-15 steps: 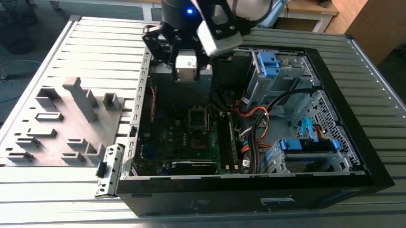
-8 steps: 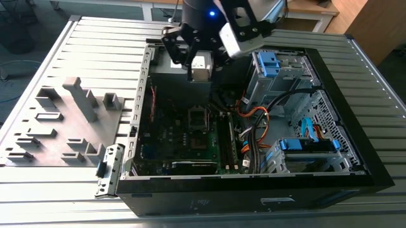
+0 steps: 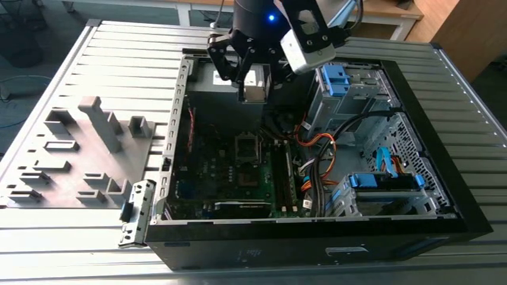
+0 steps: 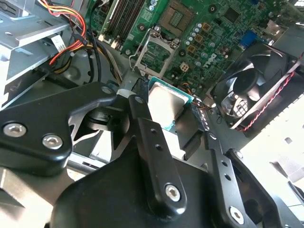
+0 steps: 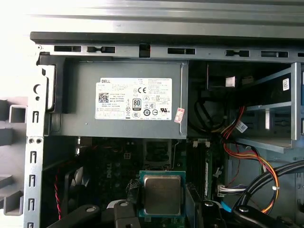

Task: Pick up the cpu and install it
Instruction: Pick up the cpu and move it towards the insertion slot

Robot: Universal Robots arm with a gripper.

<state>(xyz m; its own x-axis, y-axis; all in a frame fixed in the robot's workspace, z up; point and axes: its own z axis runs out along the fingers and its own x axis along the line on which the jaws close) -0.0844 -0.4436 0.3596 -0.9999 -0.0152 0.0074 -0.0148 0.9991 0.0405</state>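
Cpu (image 3: 255, 94) is gripped by the gripper (image 3: 254, 88), with the jaws closed in on two opposite edges of the chip. It is held in the air above the open case (image 3: 317, 243), clear of the motherboard (image 3: 237, 178).

In the exterior view, the cpu is seen over the end of the case where the power supply (image 3: 212, 82) is mounted. The socket (image 3: 247, 147) is seen on the motherboard, well apart from the cpu and not touched by it.

In the first wrist view, the cpu (image 5: 162, 194) is shown flat with its silver face to the camera and a green rim round it. Black fingers (image 5: 126, 216) are seen at both sides.

In the second wrist view, the cpu (image 4: 166, 105) is seen tilted between the fingers (image 4: 147, 137). The metal-framed socket (image 4: 154, 51) is seen beyond it, and a fan (image 4: 249, 88) off to one side.

Orange and black cables (image 3: 317, 142) are bundled beside the motherboard, toward the exterior view's right. The case is set on a slatted metal table (image 3: 119, 47). A grey tray (image 3: 79, 160) of holders is placed at the exterior view's left of the case.
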